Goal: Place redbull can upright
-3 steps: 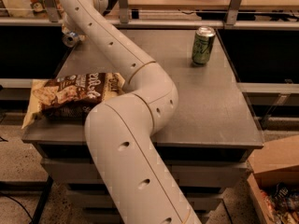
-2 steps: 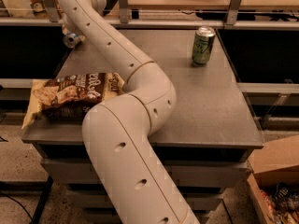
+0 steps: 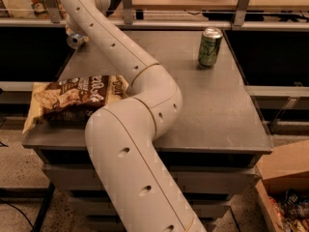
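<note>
The redbull can (image 3: 75,40) shows only as a small silver-and-blue end at the far left corner of the grey table (image 3: 217,105), just left of my arm. I cannot tell whether it stands or lies. My gripper (image 3: 70,30) is at that same spot, right by the can, and is mostly hidden behind my own wrist and forearm (image 3: 104,37). I cannot tell whether the gripper touches the can.
A green can with pale lettering (image 3: 210,47) stands upright at the far right of the table. A brown snack bag (image 3: 72,98) lies flat at the front left. A cardboard box (image 3: 285,187) sits on the floor at the right. A shelf rail (image 3: 193,24) runs behind the table.
My arm's lower links have shifted slightly. The wrist and the can's visible end stay at about the same far left corner.
</note>
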`<state>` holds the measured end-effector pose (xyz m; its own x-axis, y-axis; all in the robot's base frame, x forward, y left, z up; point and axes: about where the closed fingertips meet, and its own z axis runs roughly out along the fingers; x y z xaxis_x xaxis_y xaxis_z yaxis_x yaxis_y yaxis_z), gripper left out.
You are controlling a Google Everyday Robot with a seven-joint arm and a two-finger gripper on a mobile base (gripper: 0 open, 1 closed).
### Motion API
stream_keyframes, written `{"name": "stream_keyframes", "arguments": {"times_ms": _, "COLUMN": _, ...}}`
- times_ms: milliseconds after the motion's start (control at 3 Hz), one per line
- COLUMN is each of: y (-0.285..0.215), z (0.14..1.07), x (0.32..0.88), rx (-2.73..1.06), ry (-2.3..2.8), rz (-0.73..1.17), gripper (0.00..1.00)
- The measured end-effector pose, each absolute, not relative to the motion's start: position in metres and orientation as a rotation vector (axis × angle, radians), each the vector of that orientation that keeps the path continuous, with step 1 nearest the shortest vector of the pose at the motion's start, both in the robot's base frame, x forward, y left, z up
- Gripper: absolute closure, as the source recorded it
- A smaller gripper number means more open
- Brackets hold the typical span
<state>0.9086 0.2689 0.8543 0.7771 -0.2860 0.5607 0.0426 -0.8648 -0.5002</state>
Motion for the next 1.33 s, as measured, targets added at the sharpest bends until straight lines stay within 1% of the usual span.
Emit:
{"name": "stream_keyframes", "arguments": {"times_ms": 667, "y": 0.254, "z": 0.867, "x": 0.914, "rx": -2.448, "ry": 0.254, "rz": -0.915, "gripper": 0.6}}
{"name": "stream_keyframes", "arguments": {"times_ms": 1333, "y": 0.22, "z": 0.903, "x": 0.911, "rx": -2.43, "ry": 0.376, "rz": -0.984, "gripper": 0.58}}
